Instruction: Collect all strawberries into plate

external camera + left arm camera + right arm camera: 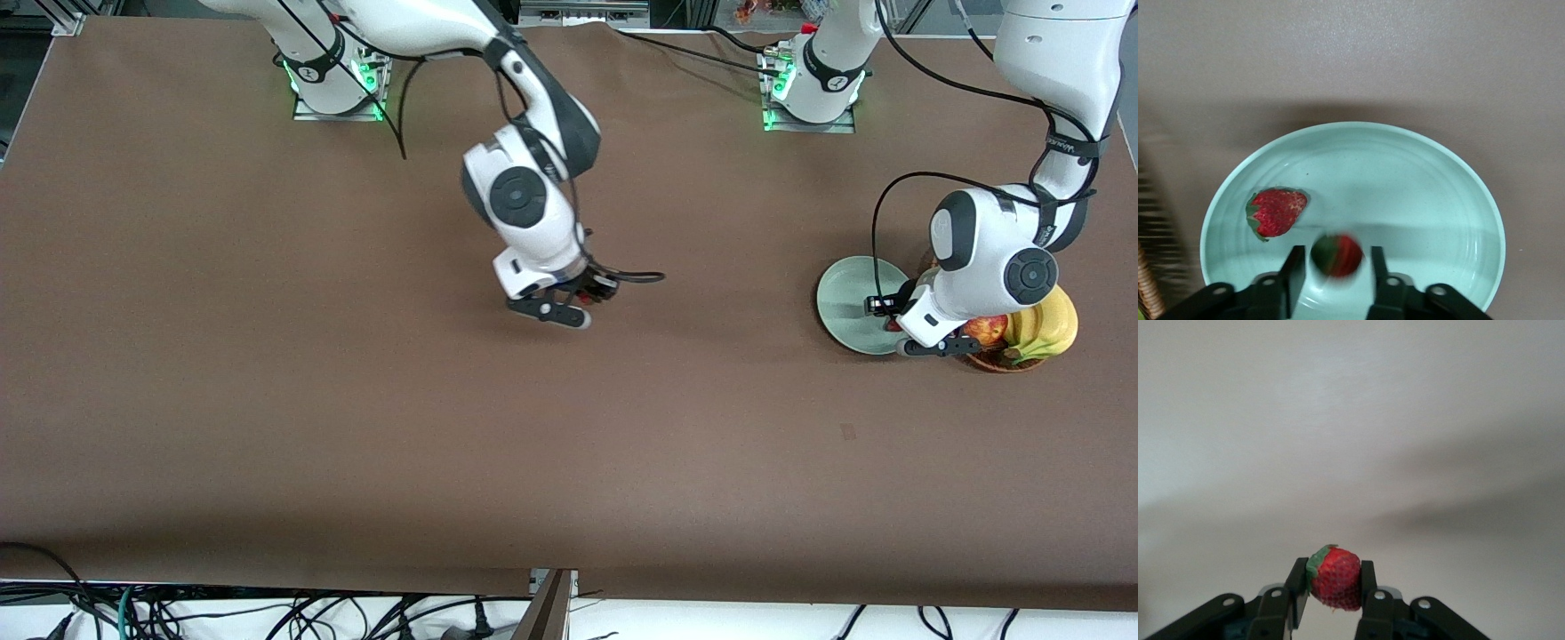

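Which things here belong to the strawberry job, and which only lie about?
Belong: plate; strawberry lying in plate; blurred strawberry between open left gripper fingers over plate; strawberry held by right gripper.

Lying about: basket, apple, bananas.

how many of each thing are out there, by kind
strawberries: 3 (one lying in the plate, one between the left gripper's open fingers over the plate, one clamped in the right gripper)
plate: 1
basket: 1
apple: 1
bananas: 1 bunch
total: 7
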You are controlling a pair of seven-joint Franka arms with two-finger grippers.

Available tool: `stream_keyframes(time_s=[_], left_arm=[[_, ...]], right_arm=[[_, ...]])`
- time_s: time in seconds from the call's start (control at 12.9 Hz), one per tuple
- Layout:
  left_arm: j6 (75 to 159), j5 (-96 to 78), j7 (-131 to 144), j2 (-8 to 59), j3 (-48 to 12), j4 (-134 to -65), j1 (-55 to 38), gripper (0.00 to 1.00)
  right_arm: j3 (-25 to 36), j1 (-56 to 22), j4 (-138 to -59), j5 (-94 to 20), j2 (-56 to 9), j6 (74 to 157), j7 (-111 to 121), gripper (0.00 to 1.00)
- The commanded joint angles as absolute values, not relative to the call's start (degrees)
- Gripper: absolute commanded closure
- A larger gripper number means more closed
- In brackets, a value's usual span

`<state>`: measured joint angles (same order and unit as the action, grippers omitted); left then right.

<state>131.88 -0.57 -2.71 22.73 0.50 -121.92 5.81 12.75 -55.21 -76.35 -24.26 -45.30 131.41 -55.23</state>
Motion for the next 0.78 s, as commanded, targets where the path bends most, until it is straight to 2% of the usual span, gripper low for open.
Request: stream_keyframes(time_s=[0.0, 0.23, 0.39, 0.47, 0.54, 0.62, 0.7], left_arm=[[129.5, -2.2, -4.7, 20.5, 0.8, -121.4, 4.8, 0.00], [121.8, -2.2, -4.4, 15.3, 0.3, -117.5, 4.6, 0.00], [118.7, -2.2, -4.1, 12.3, 0.1, -116.5, 4.0, 0.00], [118.3, -2.2, -4.0, 11.4, -0.3, -116.5, 3.7, 0.00], [118.3, -2.2, -4.0, 10.6, -1.1, -116.5, 3.8, 0.00], [118.3, -2.2, -3.9, 10.0, -1.3, -116.5, 3.8, 0.00], [118.3, -2.2, -3.8, 9.5, -1.9, -116.5, 3.8, 0.00]], right_arm=[[13.0, -58.7, -72.6, -24.5, -51.3, 140.2, -65.3, 0.76], [13.0, -62.4, -70.6, -24.5, -57.1, 152.1, -74.8, 0.71], [13.0, -63.5, -65.8, -24.5, -61.5, 154.9, -80.5, 0.66], [13.0, -64.0, -63.9, -24.4, -62.9, 155.2, -82.3, 0.55], [13.0, -64.2, -63.6, -24.4, -63.2, 155.4, -83.7, 0.48], [13.0, -64.3, -63.6, -24.4, -63.1, 155.5, -84.6, 0.45], [13.0, -64.2, -63.5, -24.5, -62.8, 155.5, -85.1, 0.34]])
